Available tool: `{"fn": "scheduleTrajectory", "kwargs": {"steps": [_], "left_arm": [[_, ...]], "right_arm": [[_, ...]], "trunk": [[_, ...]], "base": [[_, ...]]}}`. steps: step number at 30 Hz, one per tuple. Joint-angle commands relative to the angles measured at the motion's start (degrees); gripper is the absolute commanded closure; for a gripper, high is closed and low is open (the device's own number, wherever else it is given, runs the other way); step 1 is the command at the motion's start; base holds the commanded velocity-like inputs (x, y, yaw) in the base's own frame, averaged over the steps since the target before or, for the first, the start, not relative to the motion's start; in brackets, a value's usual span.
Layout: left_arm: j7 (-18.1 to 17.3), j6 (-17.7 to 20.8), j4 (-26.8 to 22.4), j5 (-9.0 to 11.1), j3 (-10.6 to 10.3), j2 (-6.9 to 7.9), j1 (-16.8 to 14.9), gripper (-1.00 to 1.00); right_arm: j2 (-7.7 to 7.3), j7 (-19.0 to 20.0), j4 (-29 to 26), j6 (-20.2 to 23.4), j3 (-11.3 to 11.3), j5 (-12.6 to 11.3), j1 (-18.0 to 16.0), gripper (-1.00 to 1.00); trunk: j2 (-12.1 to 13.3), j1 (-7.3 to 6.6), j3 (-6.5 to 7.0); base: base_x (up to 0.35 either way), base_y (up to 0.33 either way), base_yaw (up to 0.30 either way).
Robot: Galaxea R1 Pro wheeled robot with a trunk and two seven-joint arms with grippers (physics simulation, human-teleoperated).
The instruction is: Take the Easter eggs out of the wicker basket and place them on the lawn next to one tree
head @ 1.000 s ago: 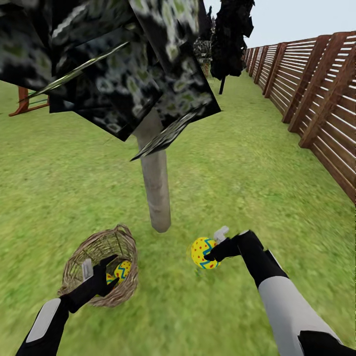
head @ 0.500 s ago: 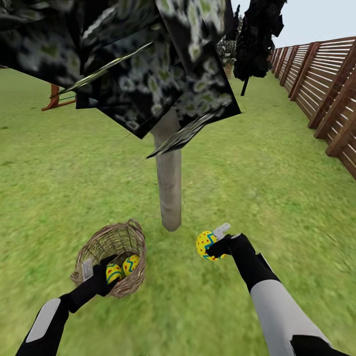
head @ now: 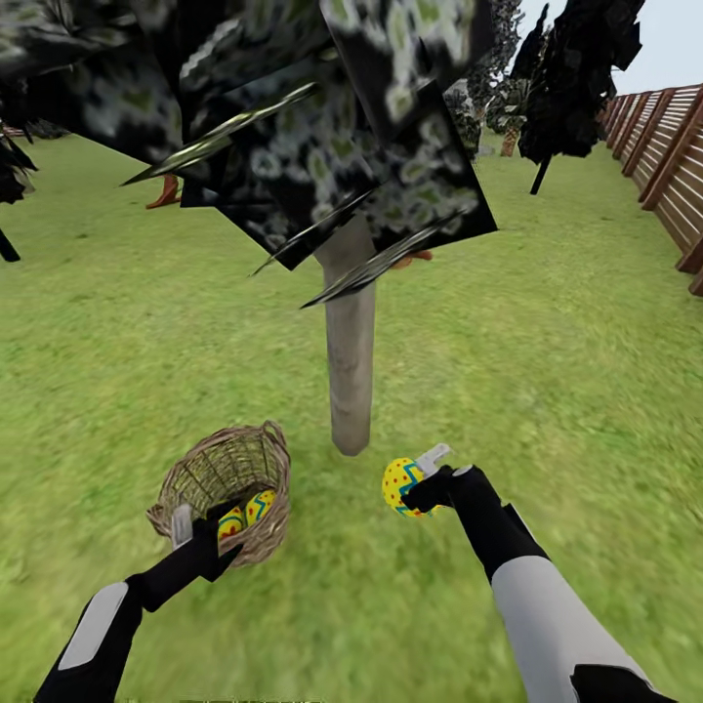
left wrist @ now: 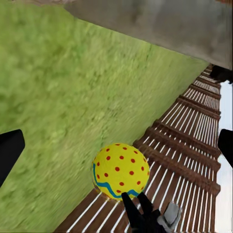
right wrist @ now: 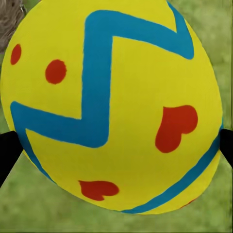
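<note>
The wicker basket (head: 210, 471) sits on the lawn (head: 508, 322) left of the tree's pale trunk (head: 350, 376). Two Easter eggs (head: 259, 506) lie inside it, at the near wall. My left gripper (head: 202, 523) is at the basket's near rim beside them, open, with its dark fingers (left wrist: 9, 150) spread wide and nothing between them. My right gripper (head: 422, 485) is shut on the third egg (head: 398, 484), low over the grass just right of the trunk's foot. That egg (right wrist: 114, 104) sits close up in the right wrist view and also appears in the left wrist view (left wrist: 120, 170).
Dark speckled foliage (head: 293, 127) hangs low over the trunk. A brown slat fence (head: 674, 166) runs along the right. Dark thin-trunked trees (head: 576, 78) stand far back. Open grass lies all around the trunk.
The head camera has turned left, shifting the whole scene right. My right gripper has carried its egg a little closer to the trunk. The left gripper has stayed at the basket.
</note>
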Motion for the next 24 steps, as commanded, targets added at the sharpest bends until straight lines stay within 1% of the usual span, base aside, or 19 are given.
{"fn": "scheduleTrajectory", "kwargs": {"steps": [1, 3, 4, 5, 6, 7, 8, 9, 11, 13, 17, 20, 22, 24], "left_arm": [[-1.6, 0.4, -0.1, -0.4, -0.9, 0.19, -0.1, -1.00], [-4.0, 0.6, -0.2, -0.4, -3.3, 0.26, -0.1, -1.00], [-4.8, 0.6, -0.4, -0.4, -4.8, 0.23, -0.1, -1.00], [-5.0, 0.7, -0.6, -0.3, -5.9, 0.19, -0.1, -1.00], [-5.2, 0.7, -1.2, -0.3, -7.2, 0.01, -0.1, -1.00], [-5.4, 0.8, -1.9, -0.1, -8.9, -0.22, -0.1, -1.00], [-5.8, 0.5, -1.6, -0.2, -9.1, -0.55, -0.1, -1.00], [-6.1, 0.5, -1.8, 0.1, -9.5, -0.87, -0.1, -1.00], [-5.8, 0.5, -1.9, 0.1, -10.1, -1.52, -0.1, -1.00], [-5.8, 0.5, -1.7, 0.0, -10.7, -2.17, -0.1, -1.00], [-5.7, 0.4, -1.8, -0.2, -11.8, -3.47, -0.1, -1.00], [-5.8, 0.5, -2.0, -0.1, -12.5, -4.38, -0.1, -1.00], [-5.8, 0.4, -2.2, 0.2, -13.1, -4.41, -0.1, -1.00], [-5.8, 0.4, -2.3, 0.3, -13.8, -4.47, -0.1, -1.00]], "right_arm": [[0.11, 0.6, -0.1, -1.8, -0.3, 0.1, 0.1, 1.00], [0.38, -0.2, 0.7, -3.7, -0.3, -4.9, 0.8, 1.00], [0.47, -3.0, 1.6, -4.7, -0.2, -8.3, 1.1, 1.00], [0.53, -5.8, 2.6, -6.1, -0.1, -10.1, 1.1, 1.00], [0.98, -9.6, 4.4, -9.4, 0.0, -11.4, 1.2, 1.00], [1.49, -13.3, 8.3, -16.4, 0.1, -12.0, 1.2, 1.00], [1.80, -13.5, 8.6, -16.5, 0.5, -12.2, 1.3, 1.00], [1.95, -13.9, 8.9, -16.8, 0.1, -12.4, 1.3, 1.00], [1.75, -13.9, 8.6, -16.8, 0.0, -12.5, 1.3, 1.00], [1.65, -13.4, 8.4, -16.6, 0.0, -13.2, 1.3, 1.00], [1.21, -13.4, 8.6, -18.0, -0.1, -14.3, 1.4, 1.00], [1.43, -14.1, 9.1, -19.0, 0.0, -15.1, 1.6, 1.00], [1.61, -14.8, 9.7, -19.6, 0.2, -15.7, 1.6, 1.00], [2.19, -15.6, 10.4, -20.3, 0.3, -16.3, 1.6, 1.00]], "trunk": [[0.0, 0.00, -0.04], [0.0, 0.00, -0.05], [0.0, 0.00, -0.06], [0.0, 0.00, -0.07], [0.0, 0.00, -0.08], [0.0, 0.00, -0.08], [0.0, 0.00, -0.09], [0.0, 0.00, -0.09], [0.0, 0.00, -0.09], [-0.8, 0.44, -0.45], [-2.4, 1.32, -1.17], [-3.6, 1.97, -1.71], [-4.4, 2.41, -2.06], [-5.2, 2.85, -2.42]], "base": [[0.034, -0.340, 0.298], [0.055, -0.185, 0.298], [0.016, -0.055, 0.298], [0.008, -0.028, 0.279], [0.003, -0.011, 0.124], [0.001, -0.002, 0.026], [0.000, 0.000, 0.000], [0.000, 0.000, 0.000], [0.000, 0.000, 0.000], [0.000, 0.000, 0.000], [0.000, 0.000, 0.000], [0.000, 0.000, 0.000], [0.000, 0.000, 0.000], [0.000, 0.000, 0.000]]}}
